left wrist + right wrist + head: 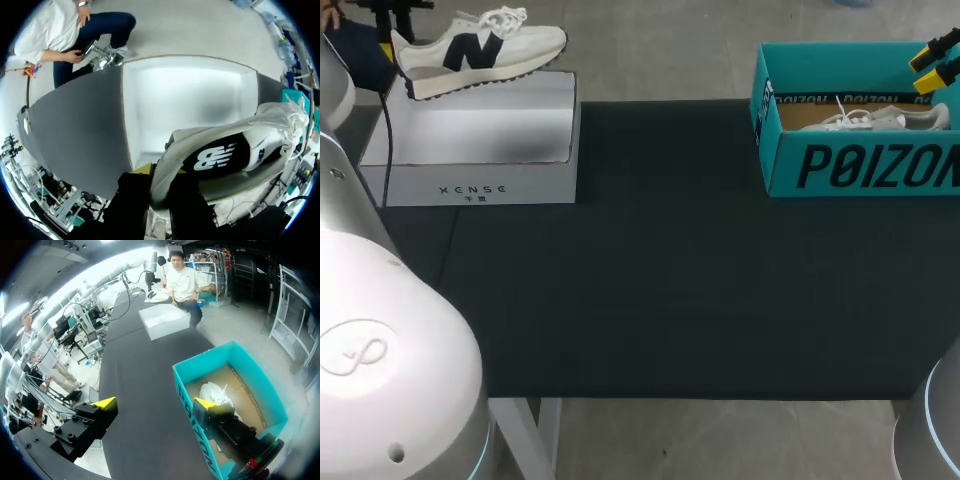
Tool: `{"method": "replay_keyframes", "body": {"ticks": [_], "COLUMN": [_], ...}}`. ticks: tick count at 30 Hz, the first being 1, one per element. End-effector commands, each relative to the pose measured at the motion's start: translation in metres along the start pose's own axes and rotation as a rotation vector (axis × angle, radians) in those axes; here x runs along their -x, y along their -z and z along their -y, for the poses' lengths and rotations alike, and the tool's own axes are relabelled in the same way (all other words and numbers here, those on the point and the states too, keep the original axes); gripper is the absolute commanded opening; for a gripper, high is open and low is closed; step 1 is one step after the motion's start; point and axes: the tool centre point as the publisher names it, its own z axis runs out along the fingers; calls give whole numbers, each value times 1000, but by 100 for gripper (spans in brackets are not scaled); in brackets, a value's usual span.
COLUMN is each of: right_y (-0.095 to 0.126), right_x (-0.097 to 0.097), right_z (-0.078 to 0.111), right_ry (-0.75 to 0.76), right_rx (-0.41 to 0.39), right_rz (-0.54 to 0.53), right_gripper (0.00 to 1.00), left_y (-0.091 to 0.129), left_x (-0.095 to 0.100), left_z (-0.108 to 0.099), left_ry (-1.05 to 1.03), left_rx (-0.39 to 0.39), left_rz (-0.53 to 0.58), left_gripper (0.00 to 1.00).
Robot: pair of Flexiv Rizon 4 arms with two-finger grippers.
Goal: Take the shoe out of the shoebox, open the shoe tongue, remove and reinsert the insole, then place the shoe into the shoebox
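Up at the far left of the table, the left gripper [161,176] has its two dark fingers clamped on the heel of a white sneaker with a dark side logo and a black-and-white sole [470,50]. One finger is on each side of the heel, and a yellow tip peeks out beside it. The white sneaker sits level over the open inside of a white cardboard box [480,140], toe pointing away from the gripper toward the table's middle. Whether the sole actually touches the box can't be told from here.

Over on the far right stands the open teal cardboard shoebox with black lettering [860,165]. Inside it, on the brown floor, lies a pale laced shoe [880,118], its laces loose on top. The right gripper [935,62] hangs above the teal shoebox with its jaws spread wide and nothing in them. From the wrist camera, one yellow-tipped finger is over the box's interior just beside the pale laced shoe. The other is out over the black table mat [660,280], with the lettered wall between them. The two boxes are well apart.
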Motion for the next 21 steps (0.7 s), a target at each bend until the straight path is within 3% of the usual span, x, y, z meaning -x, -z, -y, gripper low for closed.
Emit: {"method": "replay_keyframes", "body": {"ticks": [1, 12, 21], "right_y": [0, 0, 0], "right_x": [0, 0, 0], "right_z": [0, 0, 0], "right_ry": [0, 0, 0], "right_rx": [-1, -1, -1], "right_rz": [1, 1, 1], "right_gripper": [100, 100, 100], "left_y": [9, 8, 12], "left_x": [-14, -44, -56], "left_z": [-11, -32, -40], "left_ry": [-43, -89, -107], "left_rx": [-24, -101, -173], "left_rz": [34, 106, 108], "left_gripper": [0, 0, 0]}}
